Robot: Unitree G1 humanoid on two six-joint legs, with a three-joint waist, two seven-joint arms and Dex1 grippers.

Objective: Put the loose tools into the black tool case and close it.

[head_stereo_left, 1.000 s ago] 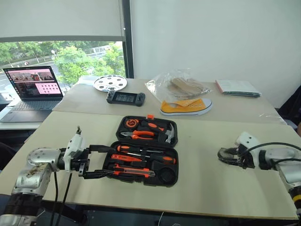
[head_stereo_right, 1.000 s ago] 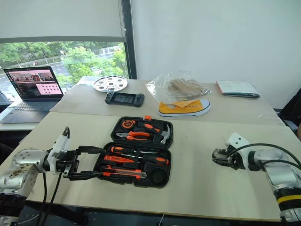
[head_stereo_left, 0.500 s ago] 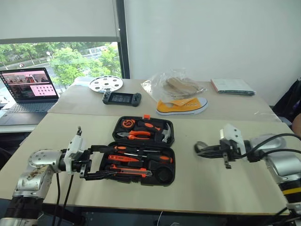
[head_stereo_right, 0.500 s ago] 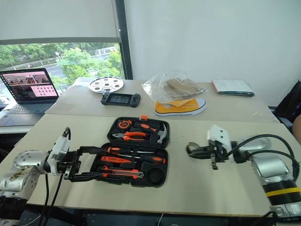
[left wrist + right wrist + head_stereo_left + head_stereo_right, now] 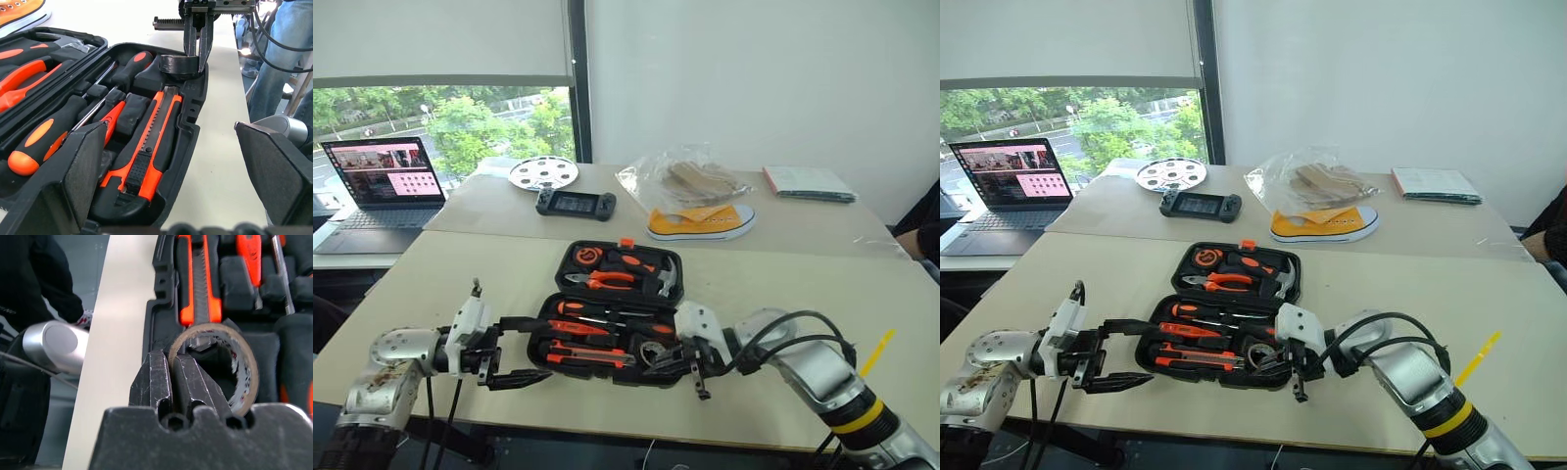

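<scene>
The black tool case (image 5: 564, 262) lies open in the middle of the near table. Two screwdrivers (image 5: 607, 311), a small tester screwdriver (image 5: 570, 328) and the utility knife (image 5: 146, 156) sit in recesses of its near half. Pliers and a hammer lie in the lid. My right gripper (image 5: 668, 360) is shut on the wall of the dark tape roll (image 5: 222, 364). It holds the roll just over the case's near right corner. The roll also appears as (image 5: 177, 66). My left gripper (image 5: 543, 349) stands open at the case's left end, with nothing between its fingers (image 5: 83, 161).
A laptop stands on a separate table at the left. On the far table stand a round perforated disc (image 5: 543, 173), a black game console (image 5: 576, 204), a yellow shoe (image 5: 700, 223) in front of a plastic bag (image 5: 690, 181), and papers (image 5: 808, 183). A person's legs (image 5: 288, 49) stand beyond the table's right end.
My right arm has swung left across the table, carrying the tape roll from the open tabletop to the case's near right corner. The left gripper has stayed open beside the case.
</scene>
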